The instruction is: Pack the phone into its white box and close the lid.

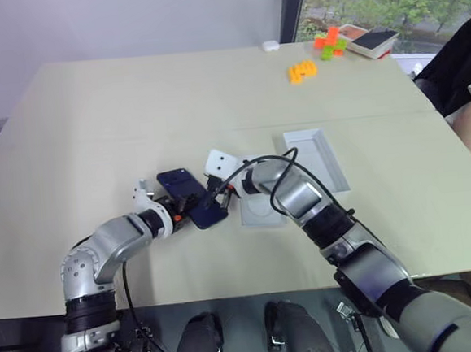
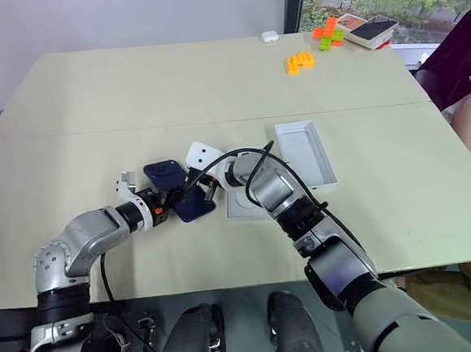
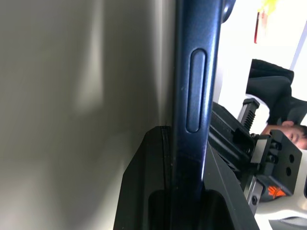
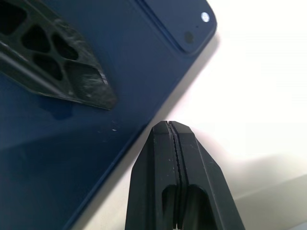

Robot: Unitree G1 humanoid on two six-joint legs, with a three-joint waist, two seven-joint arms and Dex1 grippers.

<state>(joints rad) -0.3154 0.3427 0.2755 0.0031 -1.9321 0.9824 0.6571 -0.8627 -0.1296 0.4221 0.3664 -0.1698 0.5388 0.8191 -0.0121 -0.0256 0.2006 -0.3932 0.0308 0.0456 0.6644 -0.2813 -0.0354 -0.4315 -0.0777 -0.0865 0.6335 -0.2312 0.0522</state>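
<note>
- Near the table's (image 1: 93, 130) front edge, left of centre: phone (image 1: 191, 197), dark navy, glossy, lifted off the surface between the two grippers.
- Left gripper (image 1: 182, 205): clamped on the phone's thin edge; left wrist view shows the blue side rail with its long button running between the two black fingers (image 3: 144, 191), one on each face.
- Right gripper (image 4: 173, 132): fingers pressed flat together, nothing between them; tip just beside the phone's long edge, whether touching or slightly off cannot be told. Camera cluster at the phone's corner visible in the right wrist view.
- White box (image 1: 317, 160): open, toward the front edge, right of centre, resting flat, well apart from the phone; right forearm crosses in front of its near-left corner.
- Flat white insert (image 1: 260, 212) with round recess: on the table between phone and box, partly under the right arm.
- Small white piece (image 1: 219, 162) just behind the phone; part of the right gripper.
- Far right corner: orange and green blocks (image 1: 329, 43), yellow-orange blocks (image 1: 301, 71), a second white box (image 1: 372, 41) with a dark top.
- Far edge: small white pebble-shaped object (image 1: 271, 46).
- Right edge: person's arm (image 1: 469, 121), dark sleeve above.
</note>
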